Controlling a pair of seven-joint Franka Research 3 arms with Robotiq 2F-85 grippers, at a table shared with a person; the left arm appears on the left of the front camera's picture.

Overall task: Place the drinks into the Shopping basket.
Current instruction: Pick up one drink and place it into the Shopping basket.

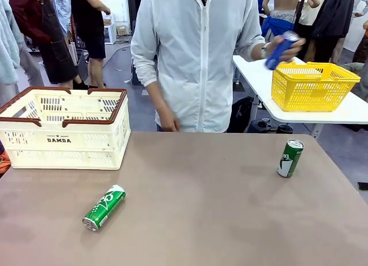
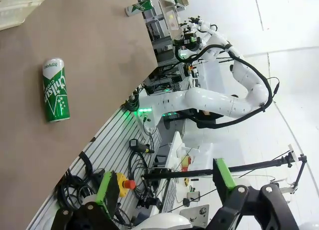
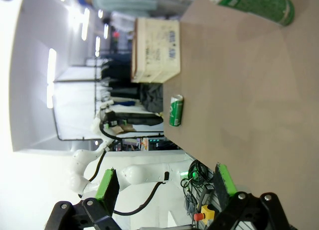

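The basket (image 1: 63, 130) sits at the far left of the bench (image 1: 201, 214). A lying can (image 1: 104, 207), green, rests in front of it, and a standing can (image 1: 290, 158) is well off to the right. The person's hand (image 1: 293, 47) holds a blue can (image 1: 273, 59) near a yellow basket (image 1: 313, 84). The left fingers (image 2: 105, 187) and right fingers (image 3: 107, 185) are spread wide, gripping nothing.

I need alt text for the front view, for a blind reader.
On a brown table, one slim green aluminium can lies front left and another green can stands upright at the right. A cream slotted plastic crate stands far left; a person behind holds a blue can.
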